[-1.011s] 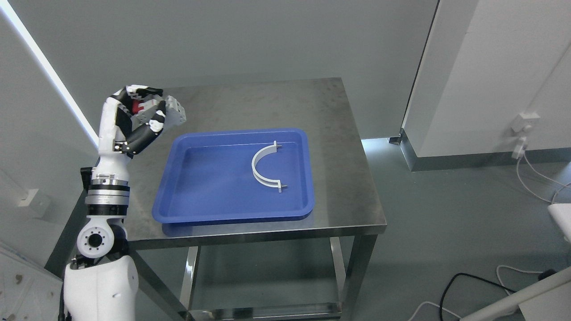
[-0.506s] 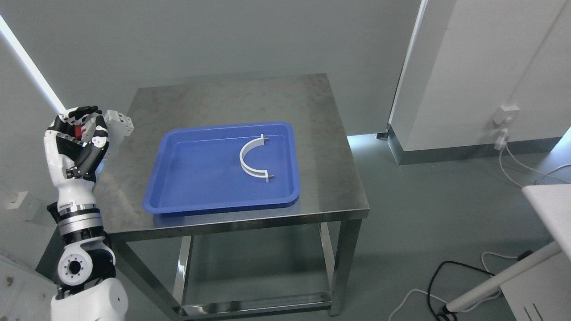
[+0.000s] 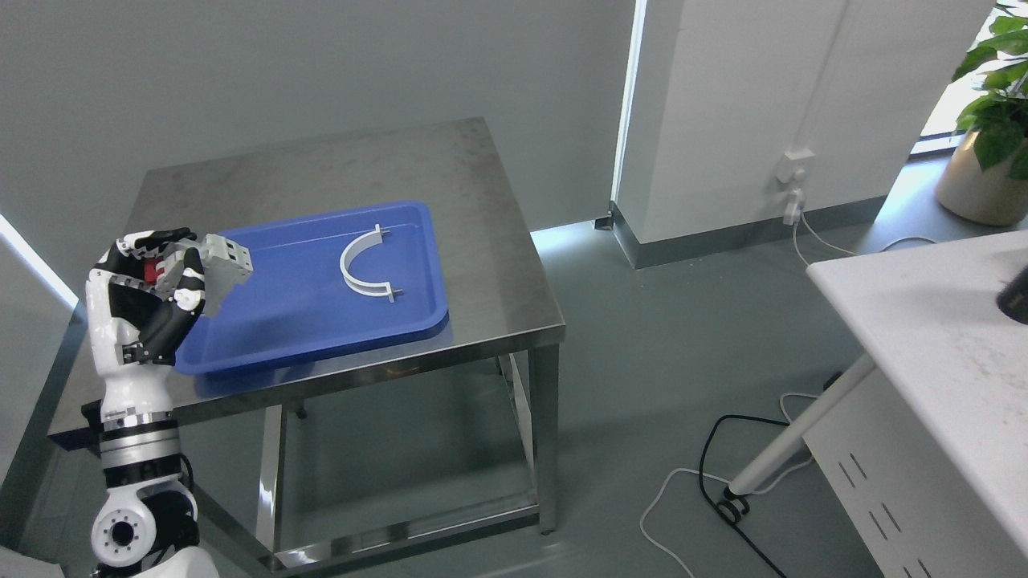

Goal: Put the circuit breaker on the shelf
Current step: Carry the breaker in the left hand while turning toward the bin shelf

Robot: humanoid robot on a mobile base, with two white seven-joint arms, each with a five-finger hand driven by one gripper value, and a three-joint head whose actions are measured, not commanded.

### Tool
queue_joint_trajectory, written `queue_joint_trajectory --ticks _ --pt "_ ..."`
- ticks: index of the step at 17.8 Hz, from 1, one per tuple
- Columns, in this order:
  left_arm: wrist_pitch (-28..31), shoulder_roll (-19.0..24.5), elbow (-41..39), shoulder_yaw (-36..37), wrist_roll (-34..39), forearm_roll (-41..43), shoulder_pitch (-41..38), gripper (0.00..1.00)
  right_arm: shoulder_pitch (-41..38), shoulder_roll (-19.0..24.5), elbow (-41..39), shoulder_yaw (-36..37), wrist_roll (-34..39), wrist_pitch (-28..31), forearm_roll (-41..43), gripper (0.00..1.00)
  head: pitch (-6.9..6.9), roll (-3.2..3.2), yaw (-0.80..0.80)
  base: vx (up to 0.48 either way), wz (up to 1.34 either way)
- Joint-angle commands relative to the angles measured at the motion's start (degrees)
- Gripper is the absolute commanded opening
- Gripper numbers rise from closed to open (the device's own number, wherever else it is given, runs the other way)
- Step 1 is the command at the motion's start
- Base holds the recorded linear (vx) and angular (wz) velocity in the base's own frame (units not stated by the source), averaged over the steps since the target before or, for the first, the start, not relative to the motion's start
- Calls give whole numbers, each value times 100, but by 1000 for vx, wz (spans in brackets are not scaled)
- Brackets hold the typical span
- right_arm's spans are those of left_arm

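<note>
While the left hand [image 3: 152, 281] stands raised at the picture's left edge, its arm rising from the lower left corner, its fingers [image 3: 189, 277] are curled tight around the circuit breaker [image 3: 218, 263], a pale grey block with a red part showing between the black and white knuckles. The breaker juts out to the right of the grip, held in the air over the near left corner of the blue tray [image 3: 321, 321] (whether it hangs above the tray's rim or just short of it, I cannot tell). It touches nothing but the hand.

The tray lies flat on the steel counter [image 3: 482, 265], taking up most of the counter's middle and front. Inside it, toward the far right part, rests a white half-ring bracket [image 3: 361, 273], its open side facing right and a small pin at each end. The bracket is well apart from the hand.

To the right, across a stretch of grey floor, the corner of a white table [image 3: 923, 321] comes into the picture, with a dark object at the right edge of its top, too cut off to name. A potted plant [image 3: 992, 120] stands in the upper right corner. Cables [image 3: 715, 466] trail on the floor beneath the white table.
</note>
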State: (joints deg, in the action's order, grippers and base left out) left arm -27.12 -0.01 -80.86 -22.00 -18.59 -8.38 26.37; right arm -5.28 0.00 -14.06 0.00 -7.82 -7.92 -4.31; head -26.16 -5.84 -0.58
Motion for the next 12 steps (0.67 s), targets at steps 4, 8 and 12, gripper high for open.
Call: queue_joint_trajectory --ticks 4,8,12 --pt "-1127 101 -386 -234 -1303 -32 -800 3 0 -100 0 -114 0 1241 0 100 0 0 0 -239 -98" --pt "-1418 101 -720 -191 -1587 -32 -1063 3 0 -100 0 -114 0 1241 0 100 0 0 0 -265 77" --pt "-1524 101 -914 -173 -1587 -32 -1187 3 0 -100 0 -114 0 1241 0 100 0 0 0 -262 85"
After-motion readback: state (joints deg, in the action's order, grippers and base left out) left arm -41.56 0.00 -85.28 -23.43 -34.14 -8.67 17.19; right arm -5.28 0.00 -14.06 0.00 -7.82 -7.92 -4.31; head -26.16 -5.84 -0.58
